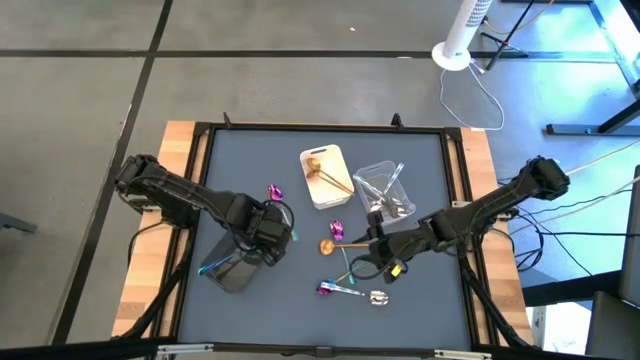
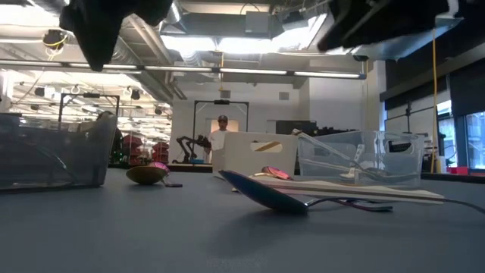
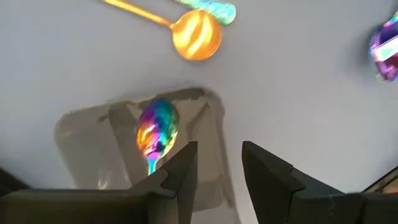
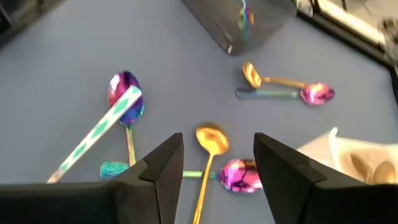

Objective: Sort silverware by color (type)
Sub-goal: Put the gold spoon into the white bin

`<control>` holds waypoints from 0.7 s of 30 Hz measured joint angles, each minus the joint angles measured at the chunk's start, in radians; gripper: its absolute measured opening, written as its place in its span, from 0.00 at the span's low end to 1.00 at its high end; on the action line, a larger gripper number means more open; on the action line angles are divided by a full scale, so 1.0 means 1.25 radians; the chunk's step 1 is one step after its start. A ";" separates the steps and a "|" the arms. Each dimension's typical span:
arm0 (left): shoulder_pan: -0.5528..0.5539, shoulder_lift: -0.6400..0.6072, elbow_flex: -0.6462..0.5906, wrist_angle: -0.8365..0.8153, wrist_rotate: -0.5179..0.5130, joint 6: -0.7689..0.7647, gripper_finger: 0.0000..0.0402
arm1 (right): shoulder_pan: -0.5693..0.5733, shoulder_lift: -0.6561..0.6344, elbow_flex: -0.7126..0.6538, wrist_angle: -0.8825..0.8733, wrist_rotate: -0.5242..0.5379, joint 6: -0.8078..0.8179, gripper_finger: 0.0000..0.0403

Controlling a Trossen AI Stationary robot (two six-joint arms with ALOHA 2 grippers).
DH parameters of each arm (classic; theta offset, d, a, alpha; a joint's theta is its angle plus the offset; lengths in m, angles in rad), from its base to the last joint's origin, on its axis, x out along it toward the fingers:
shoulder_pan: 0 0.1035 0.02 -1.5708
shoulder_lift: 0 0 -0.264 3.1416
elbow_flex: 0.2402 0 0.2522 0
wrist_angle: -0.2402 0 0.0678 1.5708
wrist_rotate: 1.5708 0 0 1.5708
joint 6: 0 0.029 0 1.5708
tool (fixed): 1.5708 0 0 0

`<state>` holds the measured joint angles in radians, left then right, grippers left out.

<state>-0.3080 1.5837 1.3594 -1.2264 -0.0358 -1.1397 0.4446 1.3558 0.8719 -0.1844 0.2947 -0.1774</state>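
I logged the left gripper parted and empty over the dark grey tray, one iridescent spoon inside. Right gripper parted, empty, above a gold spoon on the table among loose iridescent pieces.

A white tray and a clear tray sit side by side toward the far middle of the blue-grey surface, with a dark grey tray near its left front. Beyond the surface, a white fan stand rests on the floor with its cord trailing. A person stands far back in the room.
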 joint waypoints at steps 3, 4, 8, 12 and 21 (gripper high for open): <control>0.000 0.000 0.000 0.029 -0.014 0.001 0.30 | -0.001 0.031 0.000 0.000 0.034 0.039 0.46; 0.000 0.000 0.000 0.039 -0.024 0.001 0.30 | -0.004 0.041 0.000 0.000 0.046 0.053 0.46; 0.000 0.000 0.000 0.083 -0.077 0.020 0.30 | -0.029 0.077 0.000 0.000 0.039 0.098 0.46; 0.000 0.000 0.000 0.118 -0.115 0.041 0.30 | -0.066 0.118 0.000 -0.003 0.012 0.143 0.46; 0.000 0.000 0.000 0.133 -0.148 0.043 0.30 | -0.112 0.220 0.000 -0.005 -0.048 0.160 0.46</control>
<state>-0.3080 1.5837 1.3594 -1.0603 -0.2203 -1.0863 0.3042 1.6310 0.8715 -0.1909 0.2344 0.0223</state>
